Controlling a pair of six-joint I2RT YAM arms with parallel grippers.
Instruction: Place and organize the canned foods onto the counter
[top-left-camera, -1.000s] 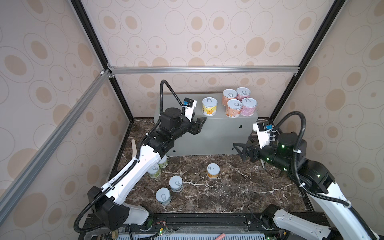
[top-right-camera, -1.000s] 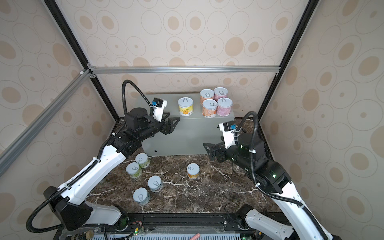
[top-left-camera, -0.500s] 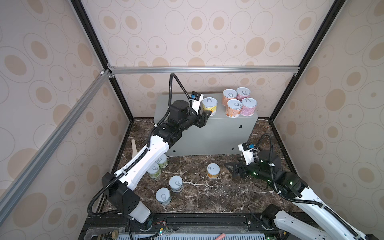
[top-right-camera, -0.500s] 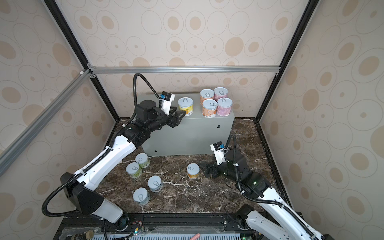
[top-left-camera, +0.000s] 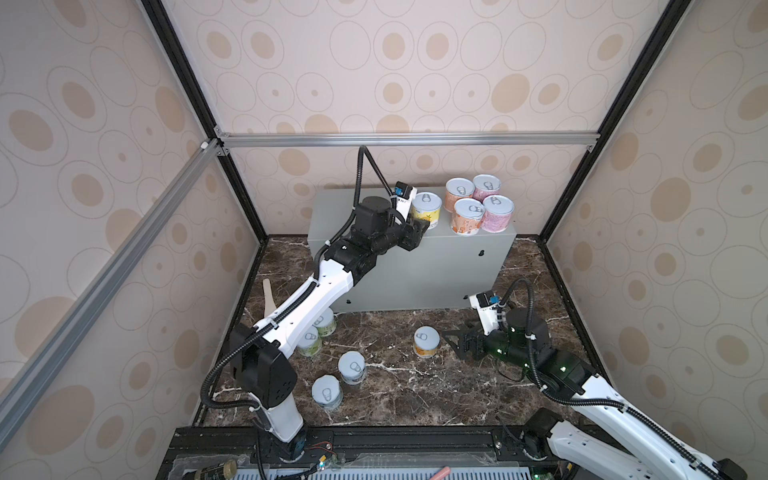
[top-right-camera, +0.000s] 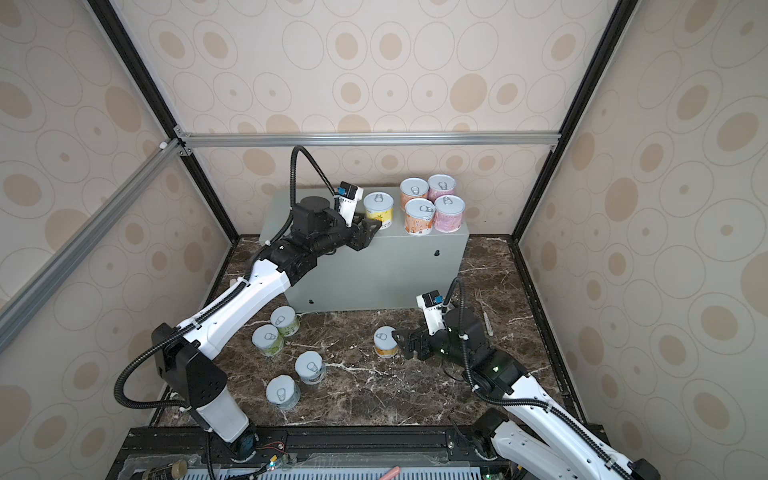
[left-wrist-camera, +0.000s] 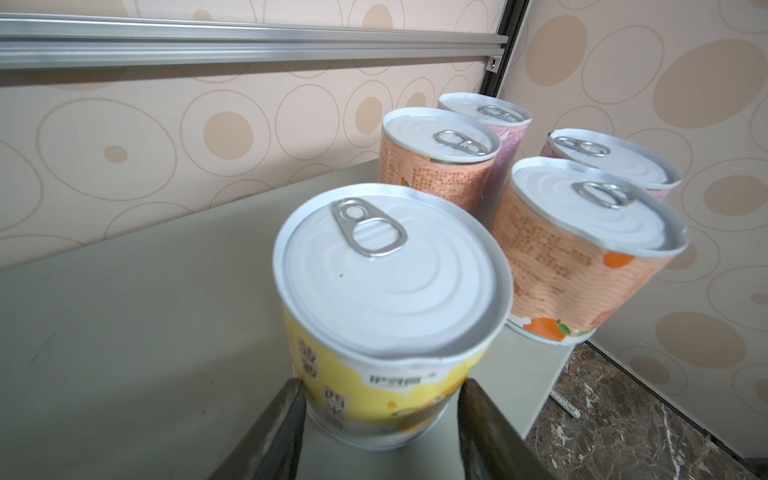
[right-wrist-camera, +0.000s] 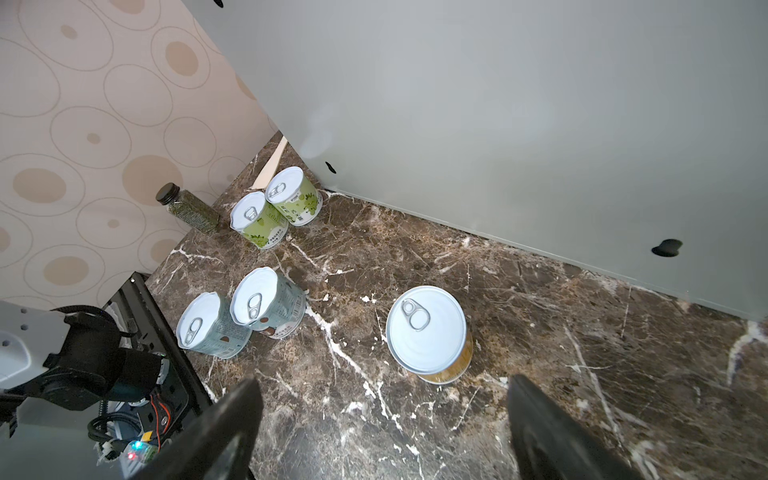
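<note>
The counter (top-left-camera: 415, 266) is a grey box at the back. On its top stand a yellow can (top-left-camera: 426, 208), two orange cans (top-left-camera: 468, 216) and two pink cans (top-left-camera: 496, 214). My left gripper (top-left-camera: 419, 227) is part shut, its fingers gripping the lower near side of this yellow can (left-wrist-camera: 374, 386). Both pads press on the can. On the marble floor stand another yellow can (top-left-camera: 426, 340), two green cans (top-left-camera: 309, 340) and two blue cans (top-left-camera: 352, 368). My right gripper (top-left-camera: 453, 337) hangs open just right of the floor's yellow can (right-wrist-camera: 428, 328), apart from it.
A wooden spatula (top-left-camera: 269, 297) leans by the left wall, and a small herb bottle (right-wrist-camera: 189, 208) stands beside the green cans. A fork (top-right-camera: 484, 311) lies on the floor near the counter's right end. Black frame posts and papered walls close in on three sides.
My left gripper has swung right along the counter top to the yellow can, and its jaws have narrowed. My right arm has dropped from the counter's front to well above the floor beside the other yellow can.
</note>
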